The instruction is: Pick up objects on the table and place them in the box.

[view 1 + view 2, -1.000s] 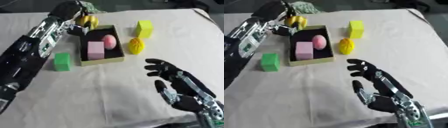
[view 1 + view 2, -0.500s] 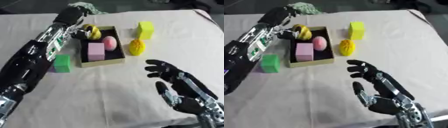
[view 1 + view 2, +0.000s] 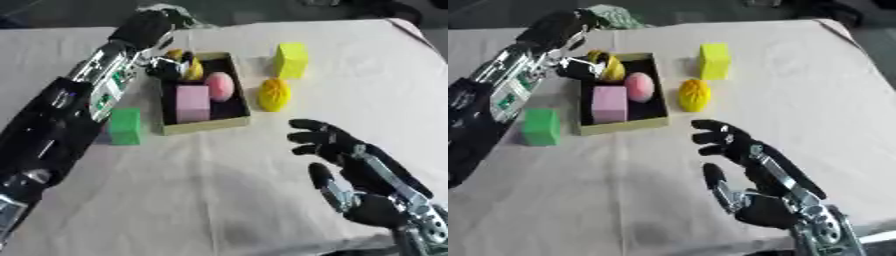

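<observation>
Inside box [image 3: 203, 126]: one pink block [image 3: 192, 103], one pink egg [image 3: 220, 86].

Left hand [image 3: 166, 67] open, arm outstretched; right hand [image 3: 337, 150] spread.

One block [image 3: 192, 103] inside box [image 3: 206, 125]; others [image 3: 275, 94] outside.

The box [image 3: 203, 127] has olive-tan walls and a black interior; inside it are a pale pink block [image 3: 192, 103], a pink egg-shaped object [image 3: 219, 86] and a yellow object with dark markings [image 3: 187, 65]. Beside the box lie a green block [image 3: 124, 126], a yellow ridged object [image 3: 275, 94] and a yellow-green block [image 3: 291, 59], all on the off-white tabletop [image 3: 219, 190]. Both the left robot hand [image 3: 164, 67] and the right robot hand [image 3: 346, 165] are black with silver parts.
</observation>
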Available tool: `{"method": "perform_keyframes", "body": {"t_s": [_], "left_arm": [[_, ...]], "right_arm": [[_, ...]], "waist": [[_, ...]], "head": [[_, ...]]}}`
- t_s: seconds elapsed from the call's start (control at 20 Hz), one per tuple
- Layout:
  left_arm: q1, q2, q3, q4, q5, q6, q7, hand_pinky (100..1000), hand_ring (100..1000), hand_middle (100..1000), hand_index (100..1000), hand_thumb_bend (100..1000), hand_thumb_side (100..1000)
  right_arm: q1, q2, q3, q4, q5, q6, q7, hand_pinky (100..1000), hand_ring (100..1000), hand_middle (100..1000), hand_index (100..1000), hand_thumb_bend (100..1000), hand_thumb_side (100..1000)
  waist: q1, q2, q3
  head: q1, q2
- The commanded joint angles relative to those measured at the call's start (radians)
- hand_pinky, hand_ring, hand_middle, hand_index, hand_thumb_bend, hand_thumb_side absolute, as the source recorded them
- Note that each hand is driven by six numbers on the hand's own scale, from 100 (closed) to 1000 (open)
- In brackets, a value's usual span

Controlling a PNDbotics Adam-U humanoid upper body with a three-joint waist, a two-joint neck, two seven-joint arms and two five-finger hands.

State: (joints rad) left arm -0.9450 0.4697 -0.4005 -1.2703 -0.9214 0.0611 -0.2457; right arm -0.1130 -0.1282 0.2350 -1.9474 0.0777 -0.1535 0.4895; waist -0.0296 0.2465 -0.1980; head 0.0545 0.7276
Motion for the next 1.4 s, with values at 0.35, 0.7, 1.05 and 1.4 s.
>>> {"method": "perform_keyframes", "body": {"t_s": [0.35,0.7,1.05,1.4], "left_arm": [[0.076,0.247,-0.035,-0.360,0.129,0.003,-0.238,782,732,747,908,256,340],[0.159,0.315,-0.070,-0.399,0.108,-0.007,-0.402,791,755,788,929,372,461],[0.190,0.303,-0.087,-0.359,0.067,-0.036,-0.467,790,755,792,930,448,600],[0.222,0.291,-0.080,-0.305,0.019,-0.052,-0.472,786,751,788,927,499,574]], "right_arm": [[0.008,-0.028,-0.018,-0.009,0.019,-0.004,-0.016,830,903,930,822,100,399],[0.017,-0.036,-0.023,-0.010,0.029,-0.005,-0.023,830,903,930,822,100,395],[0.019,-0.036,-0.024,-0.009,0.032,-0.006,-0.026,830,903,930,822,100,394],[0.021,-0.038,-0.024,-0.007,0.033,-0.006,-0.027,830,903,929,822,100,394]], "waist": [[0.014,-0.030,0.027],[0.019,-0.032,0.037],[0.020,-0.034,0.039],[0.025,-0.039,0.041]], "head": [[-0.052,-0.003],[-0.055,0.001],[-0.049,0.003],[-0.053,0.007]]}}
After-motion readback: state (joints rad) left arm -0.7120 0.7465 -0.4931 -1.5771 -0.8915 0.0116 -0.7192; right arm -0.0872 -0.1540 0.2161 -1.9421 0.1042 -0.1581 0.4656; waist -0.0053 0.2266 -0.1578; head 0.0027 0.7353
